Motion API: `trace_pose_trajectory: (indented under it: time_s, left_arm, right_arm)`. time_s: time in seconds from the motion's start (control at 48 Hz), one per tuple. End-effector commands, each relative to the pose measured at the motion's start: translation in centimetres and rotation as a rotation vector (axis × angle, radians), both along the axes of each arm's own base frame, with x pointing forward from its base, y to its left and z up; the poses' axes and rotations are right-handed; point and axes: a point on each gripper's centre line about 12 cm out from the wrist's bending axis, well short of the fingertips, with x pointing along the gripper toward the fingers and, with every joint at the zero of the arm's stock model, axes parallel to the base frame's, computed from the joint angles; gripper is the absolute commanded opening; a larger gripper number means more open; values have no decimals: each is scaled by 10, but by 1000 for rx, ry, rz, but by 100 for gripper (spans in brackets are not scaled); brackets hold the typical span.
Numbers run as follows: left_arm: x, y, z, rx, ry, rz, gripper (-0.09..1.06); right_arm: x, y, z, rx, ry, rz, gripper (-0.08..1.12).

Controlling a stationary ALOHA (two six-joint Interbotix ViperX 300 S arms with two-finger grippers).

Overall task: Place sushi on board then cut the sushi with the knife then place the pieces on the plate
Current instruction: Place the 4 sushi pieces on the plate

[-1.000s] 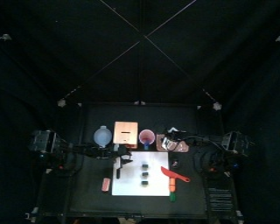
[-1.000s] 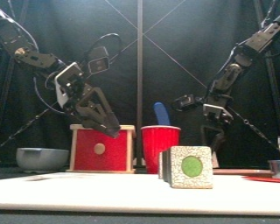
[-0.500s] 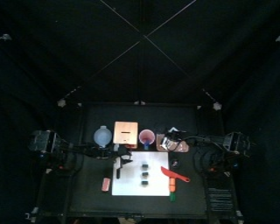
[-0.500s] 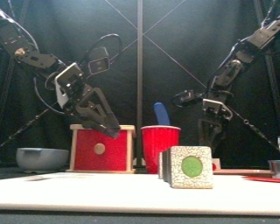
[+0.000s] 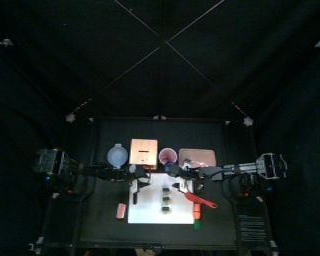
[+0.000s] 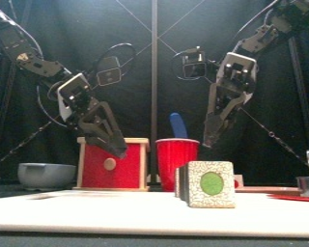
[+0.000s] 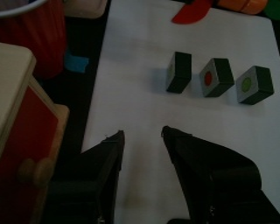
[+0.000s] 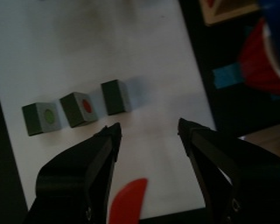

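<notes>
Three pieces of sushi [image 7: 213,77] are being shown in a short row on the board [image 7: 143,52], standing on edge with narrow gaps between them and their fillings facing the desk's front.

The left gripper [image 7: 140,134] is being held in the air above the board's left part – released, jaws parted, nothing between them. The right gripper [image 8: 147,125] is being held over the board's right part in the same way: jaws spread and gripping nothing. Neither gripper is touching the sushi, which is lying between and in front of them.

A red knife [image 8: 129,201] is lying flat on the board near its right edge, apart from the sushi. A blue knife [image 6: 178,123] is standing in the cup [image 6: 177,162] behind the board.

The cup is being flanked by the box [image 6: 112,164] on its left and the plate [image 5: 196,156] on its right. The bowl [image 6: 46,175] is sitting further left, beside the box.
</notes>
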Motion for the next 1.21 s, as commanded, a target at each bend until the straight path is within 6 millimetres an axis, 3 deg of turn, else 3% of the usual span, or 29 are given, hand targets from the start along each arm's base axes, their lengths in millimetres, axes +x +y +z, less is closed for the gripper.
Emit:
trace_pose_trajectory:
  time_s: [0.021,0.542,0.979,1.083,1.208]
  left_arm:
    - [5,1,8,0,-23,3,79]
    - [6,1,9,5,-24,-1,79]
    - [5,1,7,4,-20,0,79]
    - [5,1,8,4,-23,0,79]
    - [6,1,8,3,-23,1,79]
  right_arm:
    - [13,6,12,25,-76,-5,88]
    - [40,26,-16,41,-41,31,88]
    - [54,27,-42,41,17,32,87]
    - [57,27,-48,34,26,36,82]
    - [55,27,-51,36,35,34,65]
